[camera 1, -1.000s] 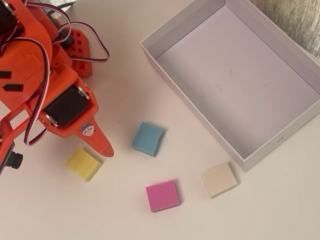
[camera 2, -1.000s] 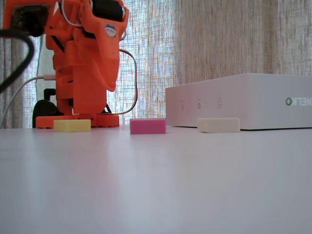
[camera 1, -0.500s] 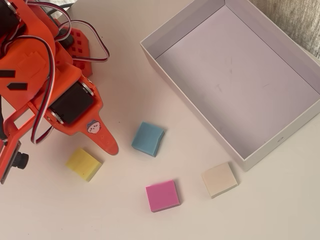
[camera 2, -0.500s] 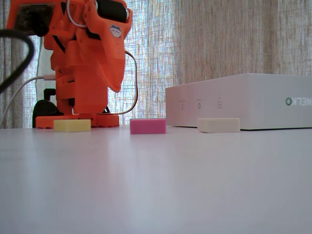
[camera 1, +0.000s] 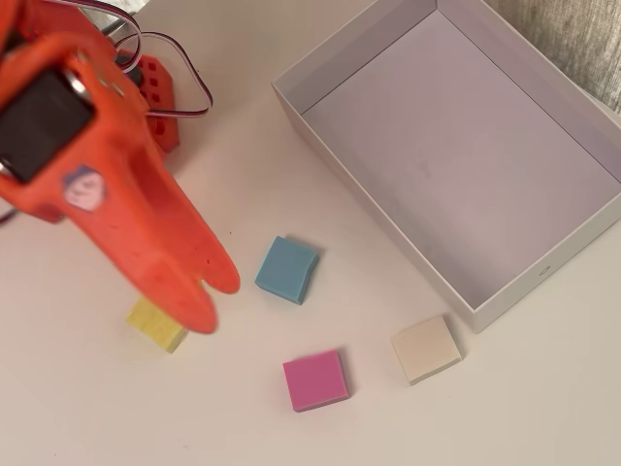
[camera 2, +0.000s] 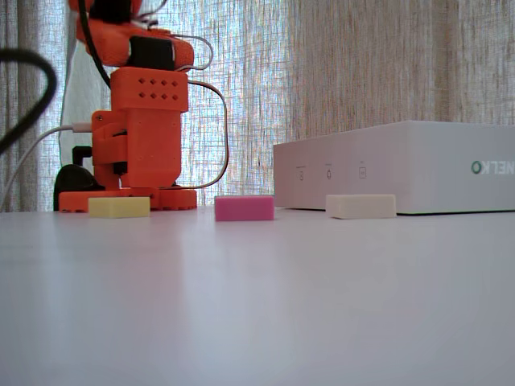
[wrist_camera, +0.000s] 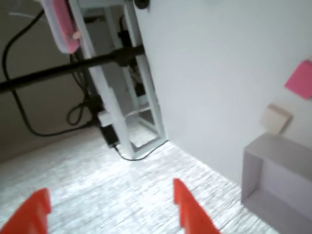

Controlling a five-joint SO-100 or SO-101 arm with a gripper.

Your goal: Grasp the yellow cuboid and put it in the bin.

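The yellow cuboid lies flat on the white table at the lower left of the overhead view, its upper right corner covered by my orange gripper. It also shows in the fixed view, alone on the table with nothing touching it. The gripper hangs well above it and is out of the fixed view. In the wrist view the gripper is open and empty, its fingertips wide apart; the cuboid is not in that view. The bin stands at the upper right, empty, and shows in the fixed view and the wrist view.
A blue block, a pink block and a beige block lie between the cuboid and the bin. The arm's orange base with its cables stands behind the cuboid. The wrist view shows the table edge and a stand beyond it.
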